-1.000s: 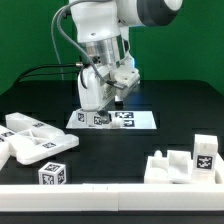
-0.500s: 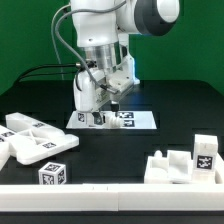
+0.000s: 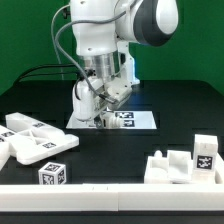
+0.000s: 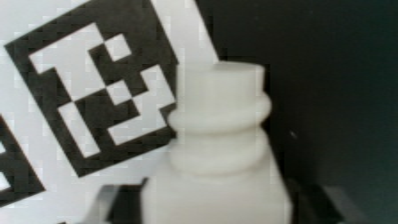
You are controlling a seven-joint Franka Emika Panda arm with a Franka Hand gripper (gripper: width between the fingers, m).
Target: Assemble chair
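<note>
A white turned chair post (image 4: 222, 140) with a stepped, rounded end lies between my gripper's (image 4: 214, 212) dark fingers (image 4: 125, 205), which press close on both its sides. Behind the post lies the marker board (image 4: 36, 165) with a large black tag. In the exterior view the gripper (image 3: 100, 114) is down at the marker board's (image 3: 143, 120) left end, and the post shows beside it. Other white chair pieces lie apart: flat panels (image 3: 28, 140) at the exterior view's left, a tagged block (image 3: 52, 175) in front of them.
A chunky white piece (image 3: 170, 166) and an upright tagged piece (image 3: 205, 153) sit at the exterior view's right. A long white rail (image 3: 110, 198) runs along the front edge. Black cables (image 3: 45, 72) trail behind the arm over the dark table.
The gripper has sunk lower onto the marker board's left end and its fingers have come together around the post.
</note>
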